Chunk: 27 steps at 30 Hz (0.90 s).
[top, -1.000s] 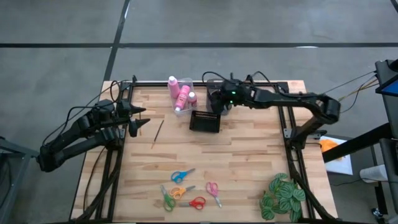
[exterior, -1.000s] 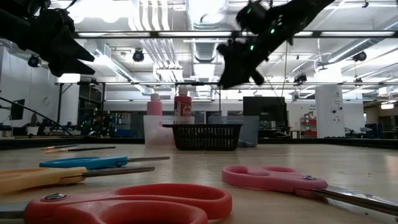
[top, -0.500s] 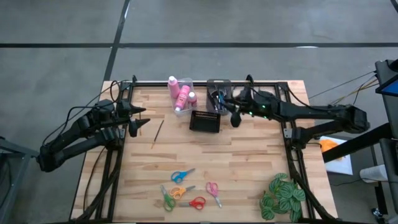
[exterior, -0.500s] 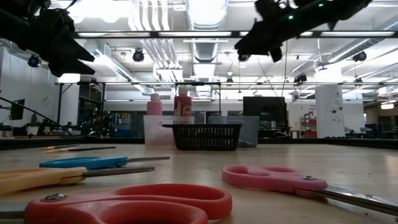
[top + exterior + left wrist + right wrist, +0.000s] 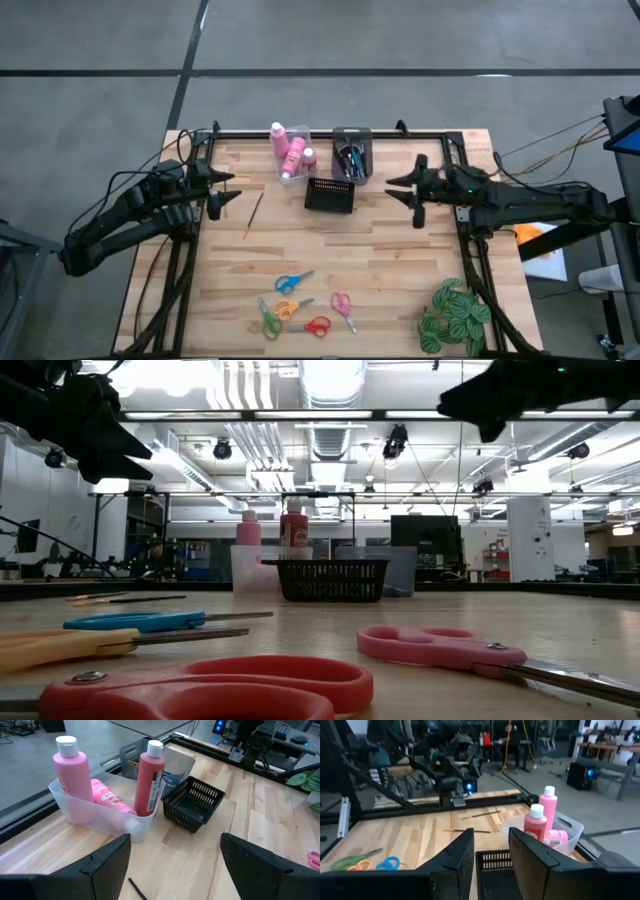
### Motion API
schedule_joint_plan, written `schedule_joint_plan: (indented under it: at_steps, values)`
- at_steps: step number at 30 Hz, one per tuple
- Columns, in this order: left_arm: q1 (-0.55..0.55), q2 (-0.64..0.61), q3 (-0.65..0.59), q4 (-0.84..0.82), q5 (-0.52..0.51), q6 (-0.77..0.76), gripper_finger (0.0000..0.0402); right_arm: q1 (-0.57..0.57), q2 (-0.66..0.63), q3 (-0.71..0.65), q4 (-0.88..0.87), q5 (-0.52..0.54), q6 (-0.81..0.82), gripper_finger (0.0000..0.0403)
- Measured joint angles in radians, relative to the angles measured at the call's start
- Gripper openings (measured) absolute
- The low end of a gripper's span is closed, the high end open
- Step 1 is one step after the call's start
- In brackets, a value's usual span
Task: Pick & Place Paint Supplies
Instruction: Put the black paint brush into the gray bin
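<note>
Bare counter [image 5: 400, 250] lies open ahead of my right hand [image 5: 416, 189], from the black basket [image 5: 330, 194] across to the right rail. Far off, the clear bin [image 5: 292, 160] of pink bottles [image 5: 297, 150] and grey bin [image 5: 352, 153] crowd together. Scissors [image 5: 300, 306] clutter the near middle, plant [image 5: 452, 315] the near-right corner.

At the tabletop's [image 5: 400, 260] far edge three bottles [image 5: 289, 150] sat in a bin [image 5: 294, 172], two upright and one lying; right of it another bin [image 5: 352, 153] held brushes. A basket [image 5: 331, 194] stood just in front, between the two. Two paintbrushes [image 5: 254, 214] lay left of it. Scissors [image 5: 303, 305] clustered near the front edge, the plant [image 5: 453, 316] at the front right corner
</note>
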<state>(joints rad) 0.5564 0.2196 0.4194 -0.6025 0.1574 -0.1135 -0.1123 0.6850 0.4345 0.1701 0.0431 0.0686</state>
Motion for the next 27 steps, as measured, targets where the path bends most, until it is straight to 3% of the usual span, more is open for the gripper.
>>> schedule_joint_plan:
  at_steps: [10,17,27]
  values:
    - [0.0,0.0,0.0,0.0,0.0,0.0,0.0311,0.004,-0.235,-0.144,0.0,0.001,0.011,0.0121]
    - [0.0,0.0,0.0,0.0,0.0,0.0,0.0311,0.003,-0.26,-0.174,0.001,0.001,0.111,0.0121]
    - [0.0,0.0,0.0,0.0,0.0,0.0,0.0311,0.003,-0.25,-0.175,-0.002,0.001,0.106,0.0121]
